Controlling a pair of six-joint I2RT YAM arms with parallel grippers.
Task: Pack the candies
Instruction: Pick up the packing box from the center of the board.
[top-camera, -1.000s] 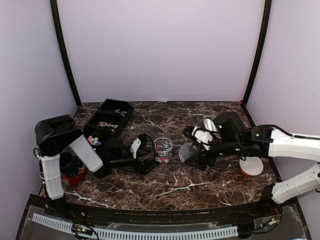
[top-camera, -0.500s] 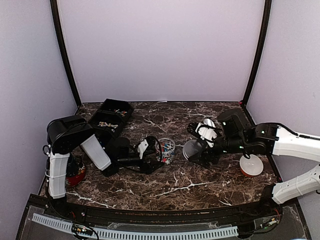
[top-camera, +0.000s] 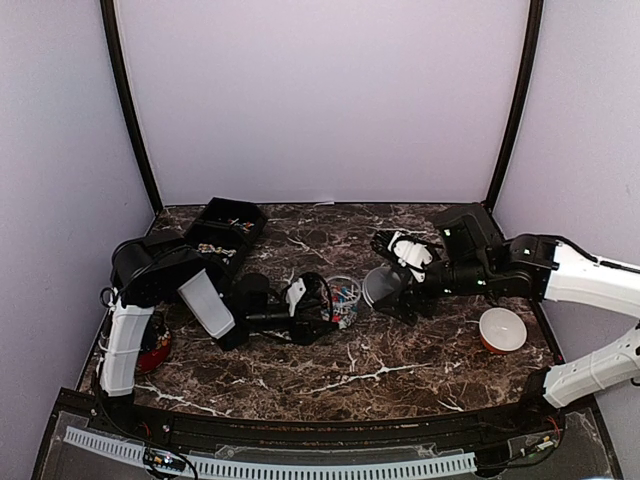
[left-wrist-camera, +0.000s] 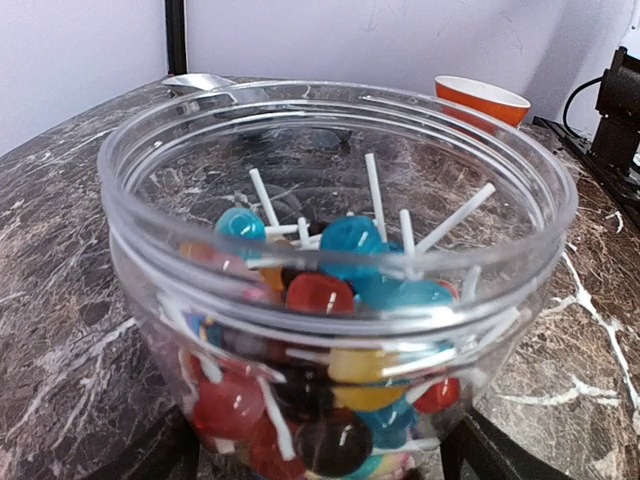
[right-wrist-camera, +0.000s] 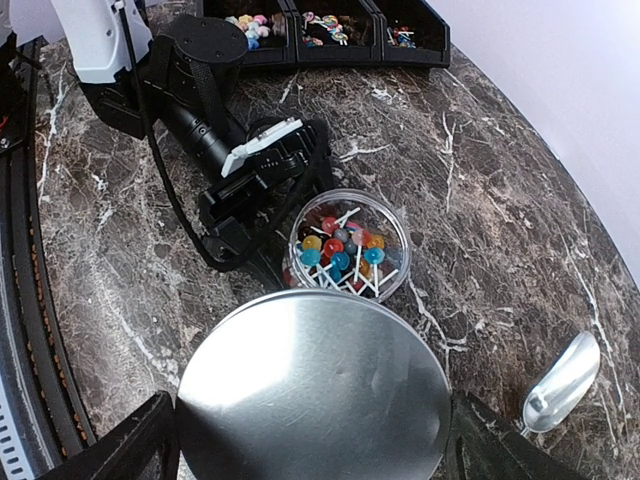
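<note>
No legible txt, nos., logos or labels in any view: jar (left-wrist-camera: 150, 250) w/ candies (left-wrist-camera: 330, 240), metal lid (right-wrist-camera: 315, 400), black trays (right-wrist-camera: 330, 45) and orange bowl (left-wrist-camera: 482, 98) carry no readable marks.

Top view: even, soft overhead light with no hard shadows. The pale walls (top-camera: 320, 100) are slightly washed out. Black arm housings are crushed to near-solid dark, and fine detail is low overall. The marble table (top-camera: 400, 370) has only a faint sheen.

Left wrist view: bright. The near rim of the clear jar (left-wrist-camera: 330, 250) is sharp, with white streak highlights along its lip. The candies (left-wrist-camera: 320, 295) are glossy with small specular dots. The far background is slightly soft.

Right wrist view: broad bright glare across the metal lid (right-wrist-camera: 315, 400), fine scratches visible. The scoop (right-wrist-camera: 560, 380) glints at lower right. Wide-angle bending at the frame edges.
</note>
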